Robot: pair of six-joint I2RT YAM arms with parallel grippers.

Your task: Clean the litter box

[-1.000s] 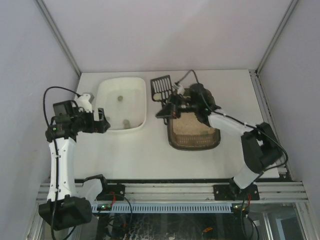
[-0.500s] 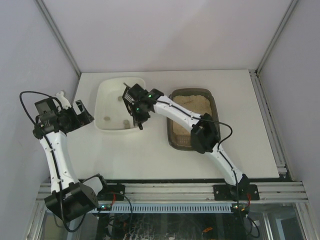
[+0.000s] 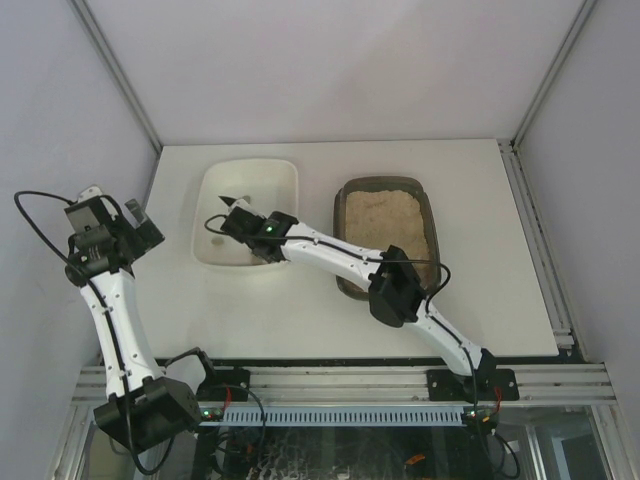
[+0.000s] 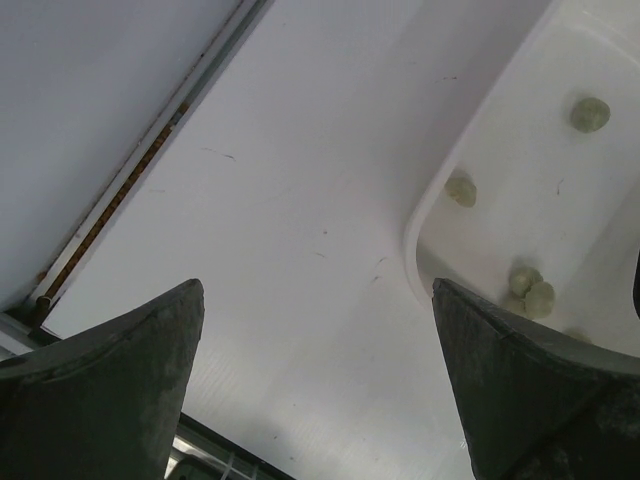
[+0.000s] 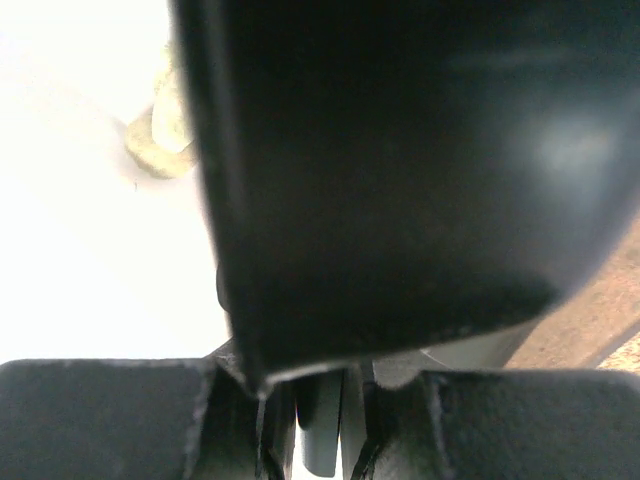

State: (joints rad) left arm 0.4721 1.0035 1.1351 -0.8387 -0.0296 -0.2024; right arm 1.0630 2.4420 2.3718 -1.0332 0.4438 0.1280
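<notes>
Seen from above, the white bench (image 3: 490,210) carries the litter box (image 3: 380,183) right of centre. Its long axis runs away from the arm bases, and beige litter fills it. Beside it stands the white tub (image 3: 207,190), with the right hand (image 3: 243,222) over it. Only the right wrist view shows that hand clenched on a black scoop (image 5: 400,170). The left hand (image 4: 316,290) is released, fingers wide over the bench. Its view shows greenish clumps (image 4: 460,190) in the tub's corner.

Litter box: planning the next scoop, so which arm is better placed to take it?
Right. The right gripper holds the scoop over the white tub, next to the litter box; the left gripper is open and empty, on the tub's other side.
</notes>
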